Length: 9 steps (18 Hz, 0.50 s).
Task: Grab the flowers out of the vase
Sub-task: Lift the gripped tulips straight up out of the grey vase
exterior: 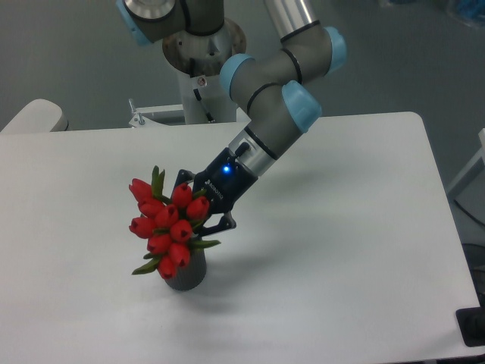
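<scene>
The gripper [198, 214] has its fingers closed around the flowers [168, 226] – the red bunch sits leaning in the little dark vase [186, 275] on the table [341, 227] – and they look light and bendy, so holding the stems seems safest.

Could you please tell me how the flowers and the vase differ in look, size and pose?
The flowers are bright red buds with green leaves; the vase is plain dark grey. The bunch is taller and wider than the short vase. The flowers lean up and to the left in the picture, with the gripper at their right side, while the vase stands upright on the table. Both sit at the same spot, the bunch directly above the vase.
</scene>
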Each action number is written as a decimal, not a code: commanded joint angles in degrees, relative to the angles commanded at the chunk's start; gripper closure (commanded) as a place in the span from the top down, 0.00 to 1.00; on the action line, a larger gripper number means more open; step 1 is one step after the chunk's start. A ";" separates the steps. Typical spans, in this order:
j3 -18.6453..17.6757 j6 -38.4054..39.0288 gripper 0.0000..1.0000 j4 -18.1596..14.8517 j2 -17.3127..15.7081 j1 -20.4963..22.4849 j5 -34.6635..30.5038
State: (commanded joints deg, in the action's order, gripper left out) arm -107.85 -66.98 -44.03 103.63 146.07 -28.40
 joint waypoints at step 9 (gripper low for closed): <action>1.85 4.84 0.35 -0.09 -2.64 1.14 1.50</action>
State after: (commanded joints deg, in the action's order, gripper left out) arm -106.00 -62.14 -44.12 100.99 147.22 -26.90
